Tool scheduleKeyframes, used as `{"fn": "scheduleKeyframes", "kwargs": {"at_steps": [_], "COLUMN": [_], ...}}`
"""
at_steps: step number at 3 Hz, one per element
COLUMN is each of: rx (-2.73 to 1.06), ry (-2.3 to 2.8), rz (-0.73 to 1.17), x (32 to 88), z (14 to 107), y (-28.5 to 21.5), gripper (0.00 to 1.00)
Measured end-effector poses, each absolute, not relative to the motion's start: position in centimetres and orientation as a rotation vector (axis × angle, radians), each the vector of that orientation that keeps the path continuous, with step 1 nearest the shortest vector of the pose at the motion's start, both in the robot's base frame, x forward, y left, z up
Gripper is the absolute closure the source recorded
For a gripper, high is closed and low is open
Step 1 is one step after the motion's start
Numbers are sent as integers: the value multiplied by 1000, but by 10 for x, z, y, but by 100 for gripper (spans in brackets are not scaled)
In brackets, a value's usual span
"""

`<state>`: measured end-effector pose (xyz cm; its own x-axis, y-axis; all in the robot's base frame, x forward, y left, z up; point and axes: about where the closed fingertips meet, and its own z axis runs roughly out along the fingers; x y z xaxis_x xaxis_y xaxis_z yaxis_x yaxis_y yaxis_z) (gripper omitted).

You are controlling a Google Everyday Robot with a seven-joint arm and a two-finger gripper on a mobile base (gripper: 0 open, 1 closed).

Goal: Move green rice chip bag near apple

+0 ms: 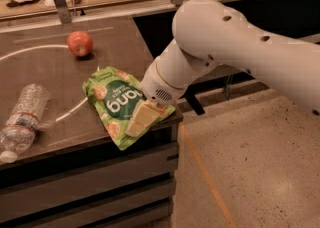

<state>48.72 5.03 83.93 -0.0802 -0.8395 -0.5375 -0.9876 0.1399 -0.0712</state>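
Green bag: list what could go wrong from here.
1. The bag lies at the table's front right corner, its lower end seemingly over the edge; a slip could drop it to the floor.
2. The pincer sits on the bag's right end only, so the foil might twist or slide free when moved.
3. The apple is round and could roll if the bag bumps it.

Warm, dim light falls from above: the arm [225, 37] is brightest along its top and shaded underneath. The apple [80, 43] drops a small soft shadow on the table [125, 42], and the gripper [141, 119] sits pale on the green rice chip bag [112, 99] at the near right edge.
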Motion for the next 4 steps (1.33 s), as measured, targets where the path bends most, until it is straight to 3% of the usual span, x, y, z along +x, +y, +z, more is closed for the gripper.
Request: {"fn": "scheduleKeyframes", "kwargs": {"at_steps": [2, 3, 4], "rx": [-1735, -1735, -1735], "ry": [2007, 2007, 2007], "rz": [446, 447, 447], "x": [484, 484, 484], "z": [836, 837, 837], "y": [48, 48, 48], "gripper": [85, 100, 100]}}
